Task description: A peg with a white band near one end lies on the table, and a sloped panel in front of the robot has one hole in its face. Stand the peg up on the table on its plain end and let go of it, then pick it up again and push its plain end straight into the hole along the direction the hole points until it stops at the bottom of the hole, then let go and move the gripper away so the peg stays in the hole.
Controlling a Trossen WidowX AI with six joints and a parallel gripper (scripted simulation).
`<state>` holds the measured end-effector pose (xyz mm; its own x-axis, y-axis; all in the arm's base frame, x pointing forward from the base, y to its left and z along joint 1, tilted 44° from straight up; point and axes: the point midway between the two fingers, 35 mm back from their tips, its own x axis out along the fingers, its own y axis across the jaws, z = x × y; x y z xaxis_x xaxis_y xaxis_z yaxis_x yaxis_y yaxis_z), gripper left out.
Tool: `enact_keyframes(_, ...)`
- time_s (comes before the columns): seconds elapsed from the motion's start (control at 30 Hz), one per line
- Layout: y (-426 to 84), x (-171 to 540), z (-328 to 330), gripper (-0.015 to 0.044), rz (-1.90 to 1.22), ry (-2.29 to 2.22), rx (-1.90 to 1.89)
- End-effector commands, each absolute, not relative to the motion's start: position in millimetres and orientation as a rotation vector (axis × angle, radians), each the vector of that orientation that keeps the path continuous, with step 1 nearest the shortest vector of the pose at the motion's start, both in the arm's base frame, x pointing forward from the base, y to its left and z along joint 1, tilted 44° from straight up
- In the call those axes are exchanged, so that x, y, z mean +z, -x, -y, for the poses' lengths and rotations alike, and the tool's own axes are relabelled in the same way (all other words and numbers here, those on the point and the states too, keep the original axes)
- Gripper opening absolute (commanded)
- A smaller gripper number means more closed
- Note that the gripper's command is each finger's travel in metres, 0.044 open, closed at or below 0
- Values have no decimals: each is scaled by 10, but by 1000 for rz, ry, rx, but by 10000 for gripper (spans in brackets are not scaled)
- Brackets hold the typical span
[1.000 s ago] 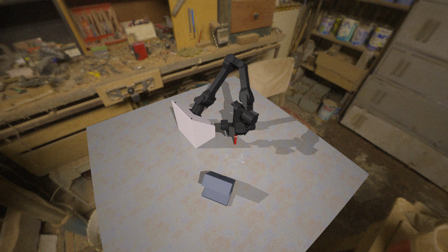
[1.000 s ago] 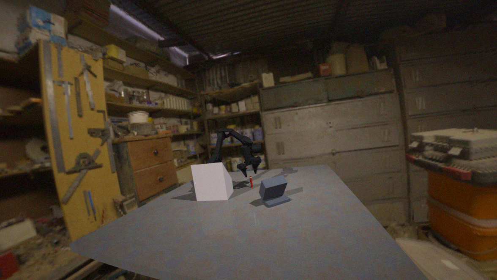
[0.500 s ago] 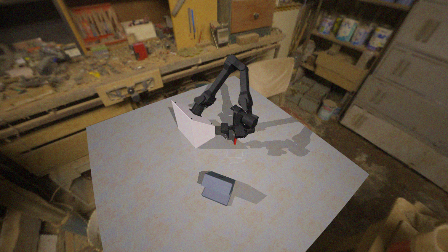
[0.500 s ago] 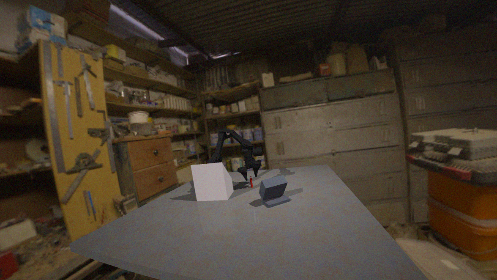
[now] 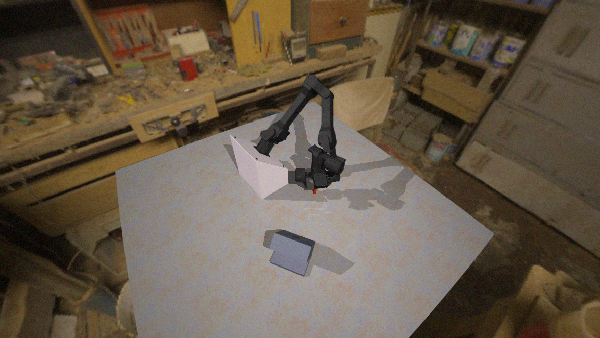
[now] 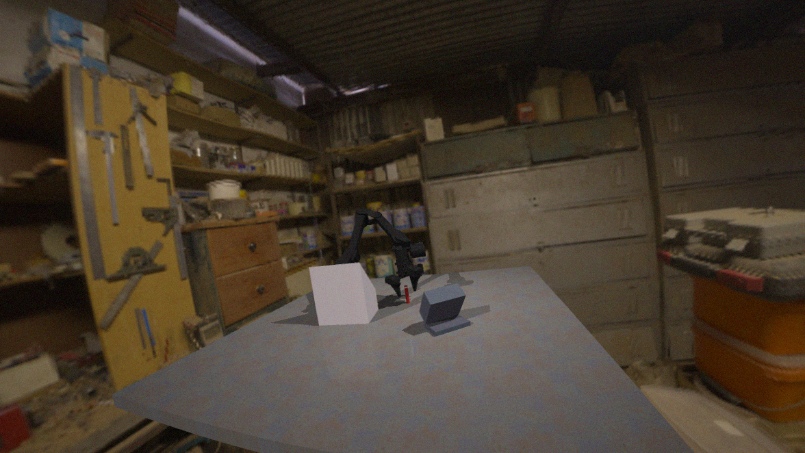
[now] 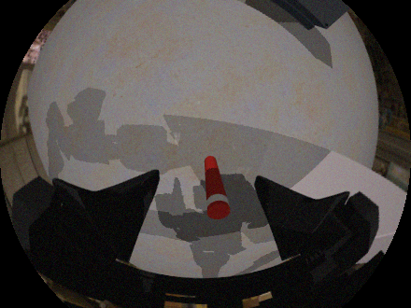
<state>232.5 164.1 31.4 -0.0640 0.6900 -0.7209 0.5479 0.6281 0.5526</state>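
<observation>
The red peg stands upright on the table, with its white-banded end up, nearest the wrist camera. My gripper is open and points down over the peg. Its fingertips are on either side of the peg's upper part, with a gap on each side in the wrist view. In the top view the gripper hides most of the peg. The blue-grey sloped panel stands apart from the peg. Its hole shows as a small dark spot in the top view, in the narrow dark face.
A white block with slanted sides stands close beside the gripper, to its left in the top view. The table carries the arm's shadows around the peg.
</observation>
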Motion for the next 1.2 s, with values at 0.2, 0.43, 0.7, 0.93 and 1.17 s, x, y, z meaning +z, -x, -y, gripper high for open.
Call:
enact_keyframes(0.2,-2317,302,-1645,335,-1733,-1015,156)
enact_keyframes(0.43,-2317,302,-1645,151,-1733,-1015,156)
enact_keyframes(0.7,-2317,302,-1645,39,-1733,-1015,156)
enact_keyframes(0.93,-2333,342,-1601,0,-1733,-1013,154)
enact_keyframes(1.17,-2378,514,-1405,0,-1735,-1010,145)
